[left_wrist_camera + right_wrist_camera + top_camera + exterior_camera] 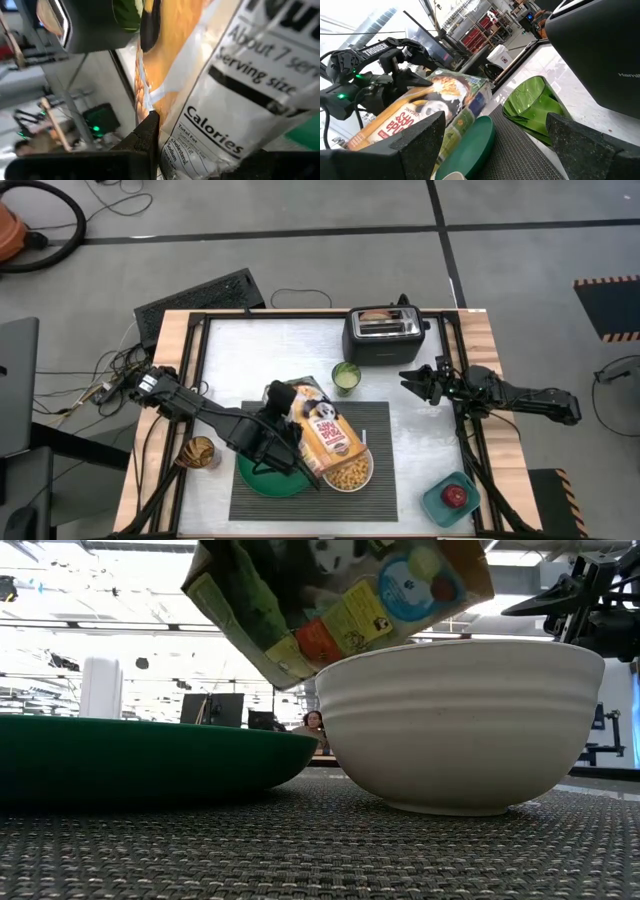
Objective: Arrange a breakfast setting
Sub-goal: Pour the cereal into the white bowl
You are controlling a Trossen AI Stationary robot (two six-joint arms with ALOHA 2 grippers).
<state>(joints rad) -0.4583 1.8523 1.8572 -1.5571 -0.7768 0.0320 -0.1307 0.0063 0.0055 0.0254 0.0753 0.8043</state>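
A dark ribbed placemat (385,430) lies at the table's near middle. On it rest a round green plate (262,480) and, to its right, a white bowl (460,720) holding yellow cereal pieces (350,473). My left gripper (283,418) is shut on a tilted orange cereal box (330,435), whose low end (330,610) hangs just above the bowl's rim. My right gripper (418,380) waits open at the right, near the toaster, with nothing between its fingers. A red apple (456,495) sits in a teal container. My left gripper pinches the cereal box between its two fingers, with the nutrition side panel (220,120) facing the wrist. One finger (149,131) lies against the orange face beside that panel. The box is lifted clear and tilted, its low end over the white bowl.
A black toaster (385,335) stands at the far middle with something tan in its slot. A green cup (346,377) stands just beyond the mat. The teal container (440,505) is at the near right corner. A brown round thing (198,452) sits left of the mat.
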